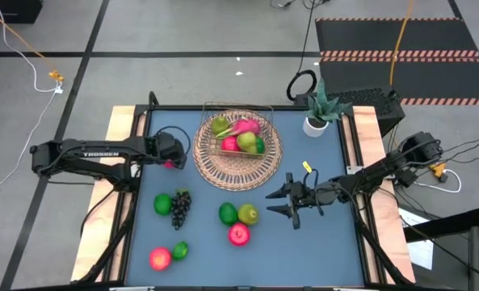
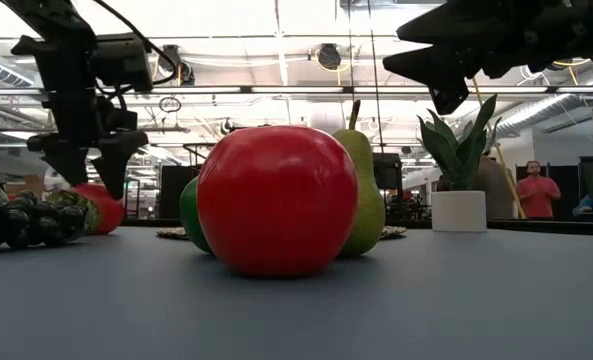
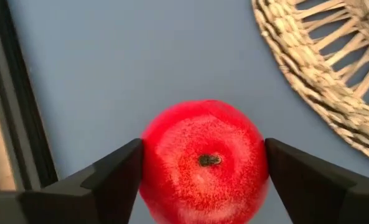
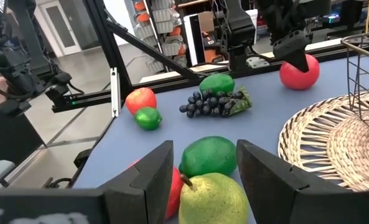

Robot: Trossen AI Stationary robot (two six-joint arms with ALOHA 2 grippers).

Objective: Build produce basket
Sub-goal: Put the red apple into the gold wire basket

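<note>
The wire basket sits on a round tan wicker mat at the table's far middle with several fruits in it. My left gripper (image 1: 173,160) is just left of the basket, pointing down over a red apple (image 3: 203,162) that stands on the table. My right gripper (image 1: 289,202) hovers open and raised at the right of a green pear (image 4: 212,199), a lime (image 4: 208,155) and a red apple (image 1: 238,234). Nearer the left lie another lime (image 1: 162,204), a dark grape bunch (image 1: 180,207), a red apple (image 1: 160,259) and a small lime (image 1: 179,250). My left gripper has the red apple pinched between its two fingers (image 3: 119,171), which meet the apple's opposite sides (image 3: 150,155) with the stem end facing up. The fingers come from above, pointing down. The apple stands upright with its bottom (image 4: 299,86) on the table.
A small white pot with a green plant (image 1: 316,120) stands at the far right corner, beside the basket. A small yellow tag is on my right gripper's cable. A black frame (image 1: 134,202) edges the blue table. A person (image 2: 539,190) stands in the room beyond.
</note>
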